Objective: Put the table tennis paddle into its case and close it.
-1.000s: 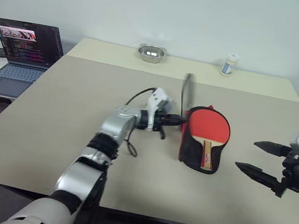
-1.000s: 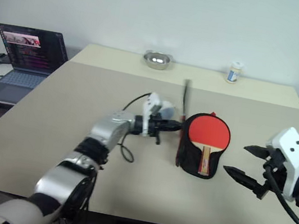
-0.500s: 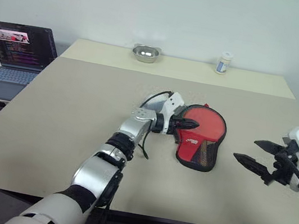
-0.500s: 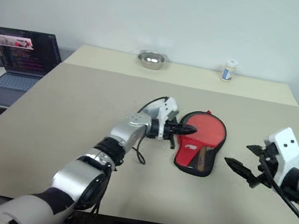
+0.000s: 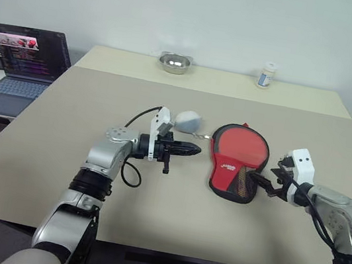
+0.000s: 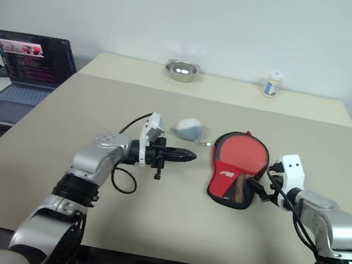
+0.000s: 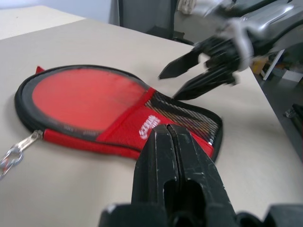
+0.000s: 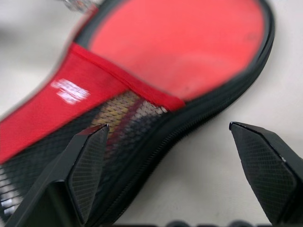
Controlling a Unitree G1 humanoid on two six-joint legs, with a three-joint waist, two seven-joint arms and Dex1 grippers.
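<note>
Case lying flat, red side up, near the worktop centre toward its right edge; left gripper jaws pressed together just beside it; right gripper jaws spread at its narrow end.

The case is red with a white logo, black mesh and black rim. The counter is tan.
</note>
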